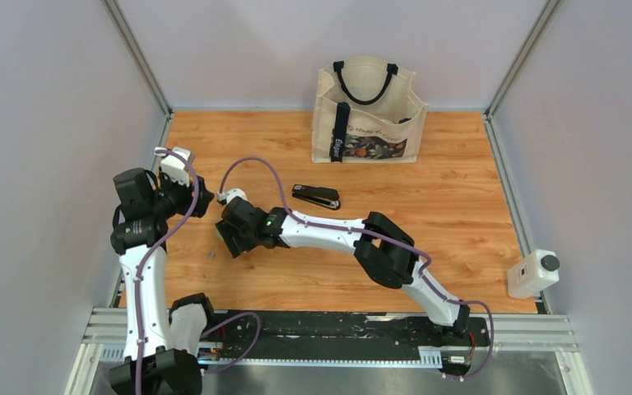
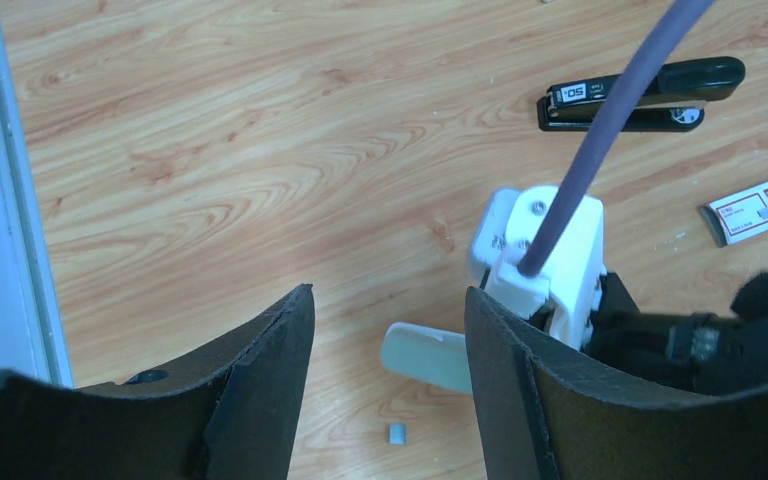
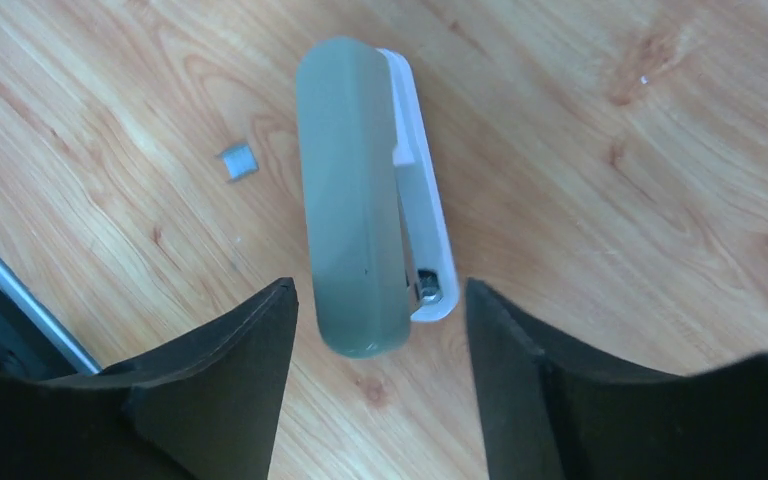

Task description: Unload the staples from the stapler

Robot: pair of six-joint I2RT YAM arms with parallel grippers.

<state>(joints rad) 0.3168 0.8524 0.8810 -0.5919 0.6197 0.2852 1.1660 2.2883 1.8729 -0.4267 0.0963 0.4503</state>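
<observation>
Staples [image 3: 239,161] lie loose on orange wood tabletop [image 3: 620,300].

Black stapler [image 2: 675,85], upper right of the left wrist view, is showing "50" on its white end label. Tote bag [image 1: 370,115] lettering is staying illegible.

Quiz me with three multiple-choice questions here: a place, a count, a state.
1. Where is the tiny silvery staple strip? A in a bowl; B on the wooden table beside the grey-green plastic stapler; C in a gripper.
2. How many staplers show? A one; B two; C three.
3. The right gripper is: A open; B shut on the strip; C out of view.
Answers: B, it lies on bare wood by that stapler; B, the grey-green one plus a black stapler; A, its fingers stand apart.
</observation>
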